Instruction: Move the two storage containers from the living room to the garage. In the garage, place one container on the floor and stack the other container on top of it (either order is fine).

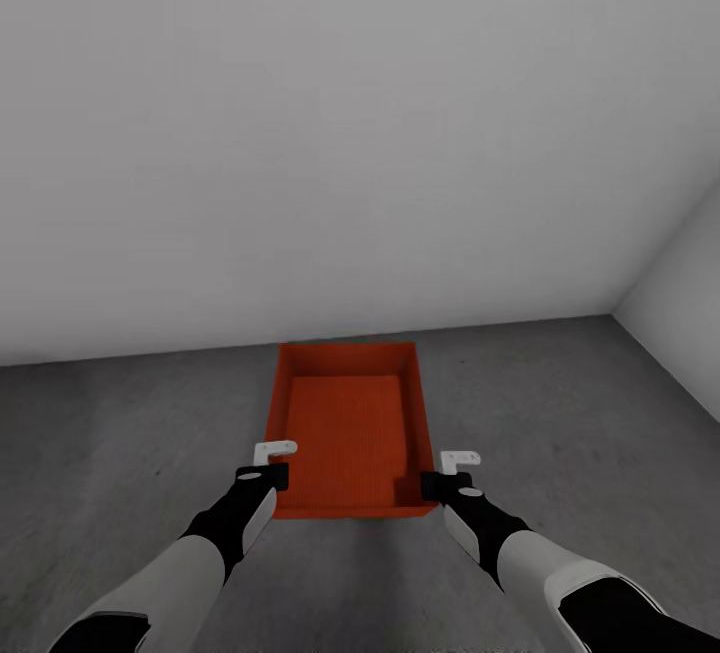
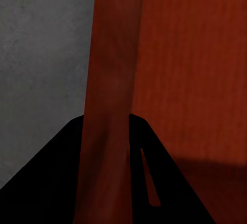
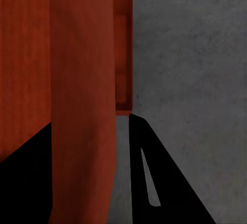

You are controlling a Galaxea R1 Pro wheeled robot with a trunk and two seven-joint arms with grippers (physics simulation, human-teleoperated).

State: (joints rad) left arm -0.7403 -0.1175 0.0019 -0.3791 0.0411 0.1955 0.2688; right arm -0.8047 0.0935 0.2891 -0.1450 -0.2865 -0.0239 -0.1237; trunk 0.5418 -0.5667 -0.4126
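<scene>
One red-orange storage container (image 1: 345, 433), open-topped and empty, sits low over the dark grey concrete floor (image 1: 560, 413) of the garage, close to the back wall. My left gripper (image 1: 272, 478) is shut on its left side wall (image 2: 108, 80), one black finger (image 2: 46, 183) on each face. My right gripper (image 1: 435, 483) is shut on the right side wall (image 3: 82, 105) the same way. Just outside that wall, a second red edge (image 3: 123, 44) shows in the right wrist view. I cannot tell whether it belongs to another container, or whether the held one touches the floor.
A plain white-grey wall (image 1: 350, 133) rises just behind the container. A second wall (image 1: 680, 283) meets it in a corner at the right. Bare concrete stretches to both sides of the container and towards me.
</scene>
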